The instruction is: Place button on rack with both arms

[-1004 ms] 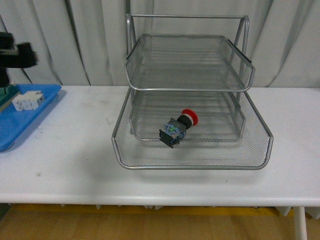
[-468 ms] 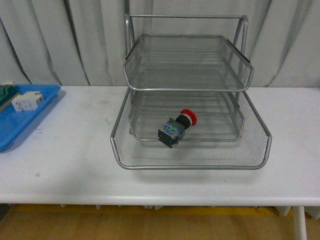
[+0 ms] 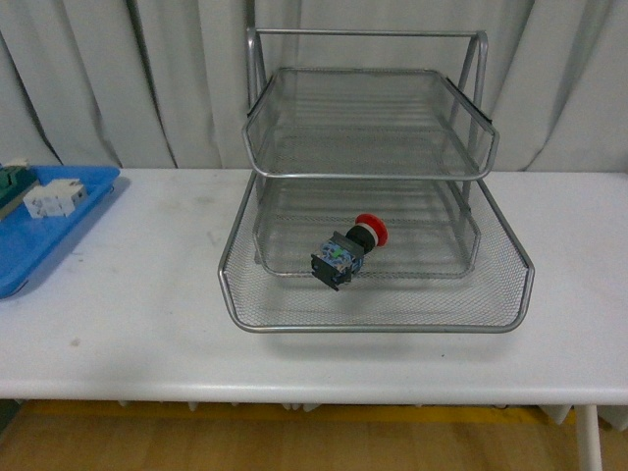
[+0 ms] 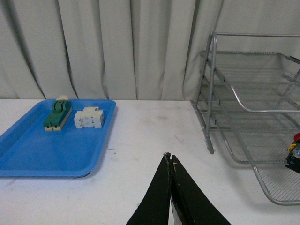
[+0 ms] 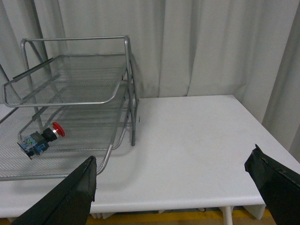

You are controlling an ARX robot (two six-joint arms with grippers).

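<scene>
The button (image 3: pixel 347 250), red cap on a black and blue body, lies on its side in the bottom tier of the silver wire rack (image 3: pixel 378 314). It also shows in the right wrist view (image 5: pixel 40 138) and at the edge of the left wrist view (image 4: pixel 294 157). Neither arm shows in the front view. My left gripper (image 4: pixel 169 157) is shut and empty above the bare table, between the blue tray and the rack (image 4: pixel 243 112). My right gripper (image 5: pixel 173 161) is open and empty, above the table to the right of the rack (image 5: pixel 70 101).
A flat blue tray (image 3: pixel 39 245) at the table's left end holds a green-topped block (image 4: pixel 57 115) and a white block (image 4: pixel 89 117). Grey curtains hang behind the white table (image 3: pixel 137 314). The table's front edge is near.
The left arm, seen at the far left one second ago, has left the front view. The rack shifted very slightly. The button has not moved.
</scene>
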